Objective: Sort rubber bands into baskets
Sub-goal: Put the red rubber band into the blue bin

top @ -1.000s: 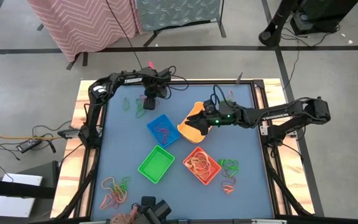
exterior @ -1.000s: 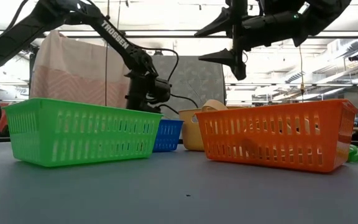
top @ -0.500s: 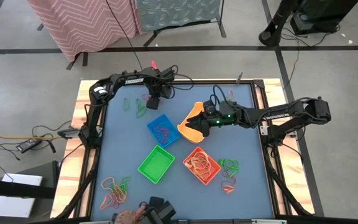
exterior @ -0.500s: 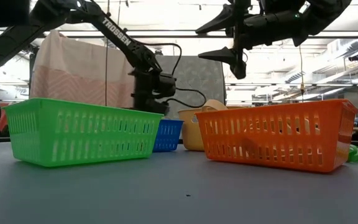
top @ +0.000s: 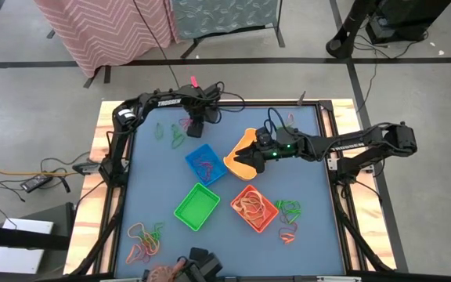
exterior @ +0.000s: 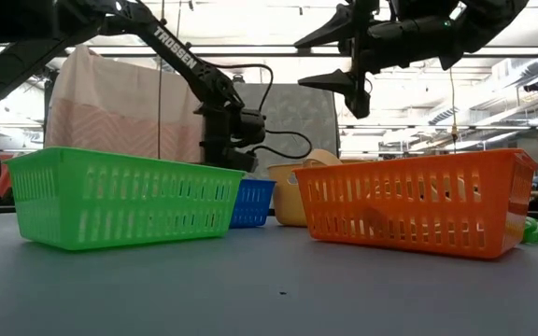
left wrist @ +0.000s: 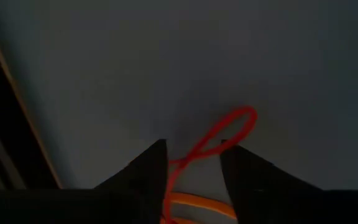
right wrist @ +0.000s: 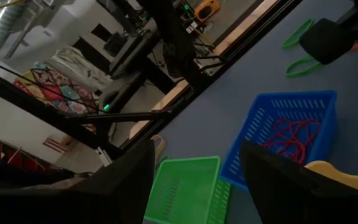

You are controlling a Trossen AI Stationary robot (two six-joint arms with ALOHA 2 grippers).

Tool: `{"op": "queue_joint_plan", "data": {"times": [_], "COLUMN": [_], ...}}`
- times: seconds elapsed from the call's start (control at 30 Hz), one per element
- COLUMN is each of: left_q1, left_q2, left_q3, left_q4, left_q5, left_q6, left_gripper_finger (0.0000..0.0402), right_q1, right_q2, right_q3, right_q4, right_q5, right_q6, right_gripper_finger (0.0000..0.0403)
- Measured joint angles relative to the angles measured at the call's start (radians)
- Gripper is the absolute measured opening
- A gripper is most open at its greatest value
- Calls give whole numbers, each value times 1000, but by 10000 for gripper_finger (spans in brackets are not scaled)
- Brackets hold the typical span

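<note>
My left gripper points down at the far part of the table, open, its fingers on either side of a twisted red rubber band; an orange band lies beside it. My right gripper hangs open and empty above the yellow basket. The blue basket holds red bands. The orange basket holds orange ones. The green basket is bare inside. My left gripper has the red band's crossed strands running between its two fingers, from above. The band lies flat on the table and reaches close to both inner faces. I cannot tell whether the fingers touch it.
Loose green bands lie left of my left gripper. More green bands and a red one lie right of the orange basket. A mixed heap sits at the near left. A person's hand shows at the near edge.
My left gripper has turned a little about its wrist while staying over the same far spot of the table. My right arm has kept still.
</note>
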Motion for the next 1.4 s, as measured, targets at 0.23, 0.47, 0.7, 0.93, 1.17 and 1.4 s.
{"op": "queue_joint_plan", "data": {"times": [0.23,0.47,0.7,0.93,1.17,1.4], "left_q1": [0,0,-5,-74,-260,-448], "left_q2": [0,-59,-247,-429,-567,-600], "left_q3": [0,68,83,61,16,-35], "left_q4": [-53,-86,-27,1,32,-8], "left_q5": [34,117,126,160,194,112], "left_q6": [-124,-241,-328,-430,-584,-688], "left_gripper_finger": [11,3,2,1,1,0], "right_q1": [0,-15,-83,-194,-248,-262], "right_q2": [0,-10,-62,-112,-134,-133], "right_q3": [0,0,1,1,1,1], "right_q4": [0,92,196,195,176,159], "right_q5": [0,-3,-3,-46,-150,-205], "right_q6": [-5,-62,-145,-164,-163,-164], "right_gripper_finger": [246,246,246,246,246,246]}}
